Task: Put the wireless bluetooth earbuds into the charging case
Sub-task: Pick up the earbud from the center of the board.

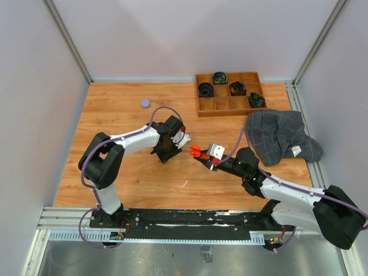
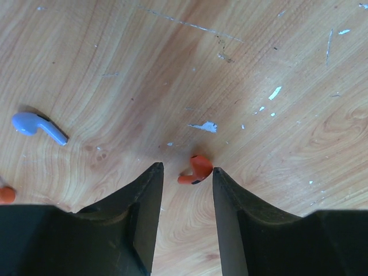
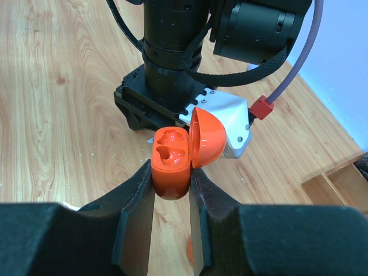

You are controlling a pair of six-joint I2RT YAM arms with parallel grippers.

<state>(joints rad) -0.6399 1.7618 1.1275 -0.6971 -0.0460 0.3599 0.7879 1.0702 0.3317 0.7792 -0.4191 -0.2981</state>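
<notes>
Top view: right hand (image 1: 199,154) holds the orange charging case (image 1: 195,151) near left hand (image 1: 164,156). Left wrist: left hand spread; orange earbud (image 2: 194,171) lies on the surface (image 2: 172,69) between its tips, lilac earbud (image 2: 37,126) well apart. Right wrist: right hand pinches the charging case, lid open.

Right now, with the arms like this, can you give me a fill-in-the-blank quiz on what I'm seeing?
The right gripper is shut on a glossy orange plastic charging case whose hinged lid is ____.
Its two earbud sockets are ____.
The small plastic earbud between the left gripper's open black fingers is ____ in colour.
Missing words: open; empty; orange.
</notes>
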